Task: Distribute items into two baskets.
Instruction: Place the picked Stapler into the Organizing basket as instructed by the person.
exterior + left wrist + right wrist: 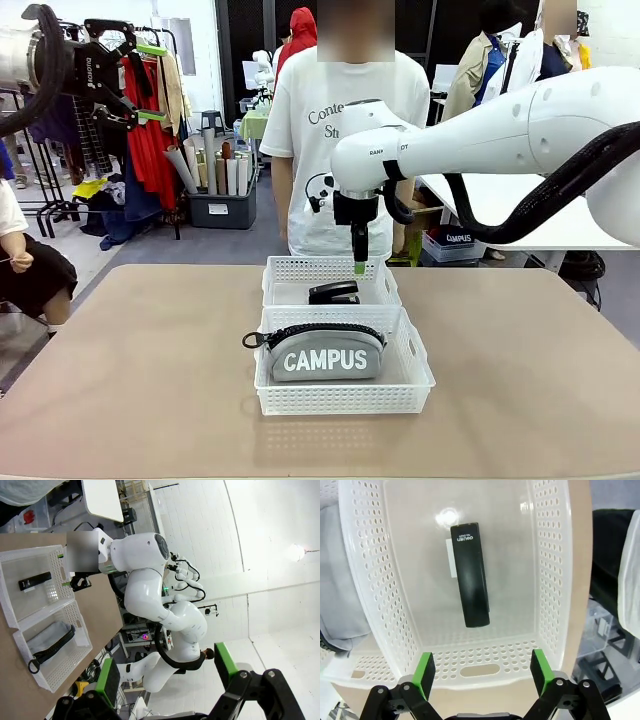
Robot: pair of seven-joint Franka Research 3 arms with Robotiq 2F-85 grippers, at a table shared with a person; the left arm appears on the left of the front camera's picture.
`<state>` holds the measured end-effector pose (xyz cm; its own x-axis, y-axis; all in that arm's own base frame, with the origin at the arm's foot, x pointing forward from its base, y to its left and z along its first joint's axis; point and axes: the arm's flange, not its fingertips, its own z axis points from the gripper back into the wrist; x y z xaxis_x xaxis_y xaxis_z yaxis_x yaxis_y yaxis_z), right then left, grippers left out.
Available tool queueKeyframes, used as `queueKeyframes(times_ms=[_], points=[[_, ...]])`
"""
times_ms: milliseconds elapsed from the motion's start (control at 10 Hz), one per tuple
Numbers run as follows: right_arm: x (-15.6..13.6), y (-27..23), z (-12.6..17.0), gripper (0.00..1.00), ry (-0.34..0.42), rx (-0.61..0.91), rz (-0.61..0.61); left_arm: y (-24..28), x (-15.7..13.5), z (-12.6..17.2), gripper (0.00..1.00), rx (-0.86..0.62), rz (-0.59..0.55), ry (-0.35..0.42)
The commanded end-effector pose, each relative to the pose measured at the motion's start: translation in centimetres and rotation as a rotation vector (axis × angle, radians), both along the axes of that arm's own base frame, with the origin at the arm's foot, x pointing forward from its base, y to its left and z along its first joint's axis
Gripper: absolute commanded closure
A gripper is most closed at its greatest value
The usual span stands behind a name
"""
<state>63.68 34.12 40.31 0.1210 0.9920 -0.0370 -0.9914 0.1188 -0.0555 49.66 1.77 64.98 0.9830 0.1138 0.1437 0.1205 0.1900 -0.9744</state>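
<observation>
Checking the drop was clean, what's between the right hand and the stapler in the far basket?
Nothing: in the right wrist view the open right hand hangs above the stapler, with only bare basket floor around it.

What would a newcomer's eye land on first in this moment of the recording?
Two white baskets stand end to end mid-table: the near basket holds the grey CAMPUS pouch, the far basket the black stapler. The right gripper hangs just above the far basket, fingers apart and empty, the stapler lying flat below it. The left gripper is raised at the far left, open.
</observation>
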Motion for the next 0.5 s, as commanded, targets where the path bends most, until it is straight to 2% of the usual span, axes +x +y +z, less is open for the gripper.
queueKeyframes(times_ms=[0, 100, 400], points=[[-0.21, -0.11, 0.71, 0.0, -0.015, 0.058, -0.001, 0.04, -0.2, 0.08, 0.0, 0.0, 0.001, 0.0], [0.0, 0.0, 0.0, 0.0, 0.0, 0.0, 0.0, 0.04, -0.2, 0.08, 0.0, 0.0, 0.001, 0.0], [0.0, 0.0, 0.0, 0.0, 0.0, 0.0, 0.0, 0.04, -0.2, 0.08, 0.0, 0.0, 0.001, 0.0]])
